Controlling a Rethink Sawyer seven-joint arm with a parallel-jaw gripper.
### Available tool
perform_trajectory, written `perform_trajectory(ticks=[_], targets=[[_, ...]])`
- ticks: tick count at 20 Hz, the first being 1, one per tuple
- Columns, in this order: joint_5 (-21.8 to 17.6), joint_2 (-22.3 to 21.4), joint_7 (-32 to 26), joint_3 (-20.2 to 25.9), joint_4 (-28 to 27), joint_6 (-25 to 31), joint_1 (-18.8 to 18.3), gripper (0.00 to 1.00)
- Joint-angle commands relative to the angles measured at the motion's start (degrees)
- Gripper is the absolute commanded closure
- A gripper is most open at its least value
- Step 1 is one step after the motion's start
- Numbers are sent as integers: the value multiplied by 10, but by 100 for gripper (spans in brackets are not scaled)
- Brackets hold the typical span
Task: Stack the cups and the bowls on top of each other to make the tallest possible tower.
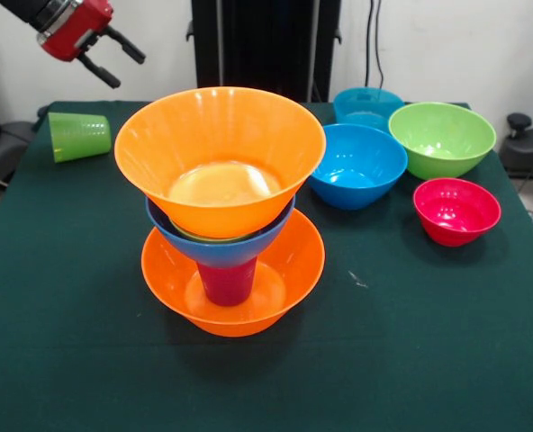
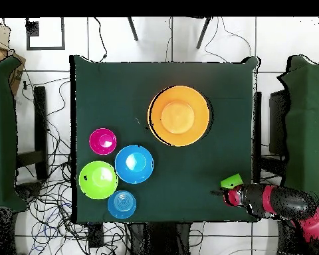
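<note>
While the gripper (image 1: 113, 56) hangs high at the table's far corner with its two black fingers spread apart and nothing between them, the tower (image 1: 226, 216) stands alone toward the middle of the green table (image 1: 411, 360). Its base is a wide orange bowl (image 1: 289, 270); the purple-magenta cup (image 1: 228, 281) stands upright inside it, a blue bowl (image 1: 221, 250) sits on the cup, and a second large orange bowl (image 1: 221, 148) nests on top, slightly tilted. A light green cup (image 1: 79, 136) lies on its side just below the gripper. Off to the other side sit a medium blue bowl (image 1: 356, 166), a lime green bowl (image 1: 442, 138), a smaller teal-blue bowl (image 1: 367, 106) and a small red-pink bowl (image 1: 456, 210).
</note>
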Motion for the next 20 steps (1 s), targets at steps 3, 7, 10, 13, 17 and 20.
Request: perform_trajectory(ticks=[3, 7, 10, 13, 17, 20], targets=[[-39, -9, -33, -63, -64, 55, 50, 0], [-43, -6, -47, -66, -79, 70, 51, 0], [-46, -7, -59, -67, -91, 81, 53, 0], [-45, -7, -69, -67, -97, 90, 52, 0], [-47, -3, -83, -66, -108, 102, 49, 0], [-49, 3, -92, -66, -117, 109, 46, 0]])
